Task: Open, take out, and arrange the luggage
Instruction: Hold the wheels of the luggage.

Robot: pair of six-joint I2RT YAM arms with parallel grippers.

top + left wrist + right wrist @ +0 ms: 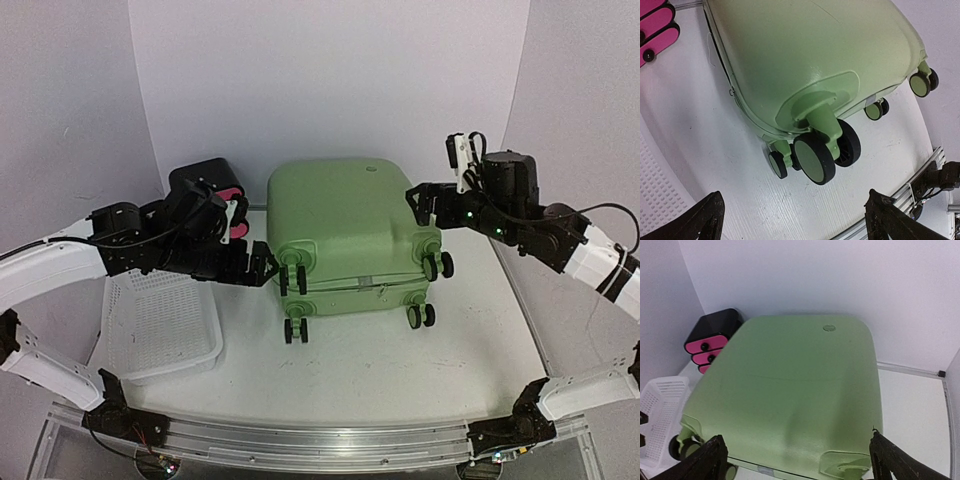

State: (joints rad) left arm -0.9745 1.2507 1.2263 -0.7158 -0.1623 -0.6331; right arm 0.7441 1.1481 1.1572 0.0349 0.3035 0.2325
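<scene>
2 empty tools, jaws apart: left gripper (268, 265) and right gripper (418, 203) flank the light-green suitcase (345, 215). Expect a bulky, stiff, slick shell; you should take its zipper seam (360, 284).

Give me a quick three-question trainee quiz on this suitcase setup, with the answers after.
1. True or false: the suitcase lies closed.
2. The left gripper holds: A a wheel, B the basket, C nothing?
3. What colour are the fronts of the drawer box?
Key: 1 true; 2 C; 3 pink.
</scene>
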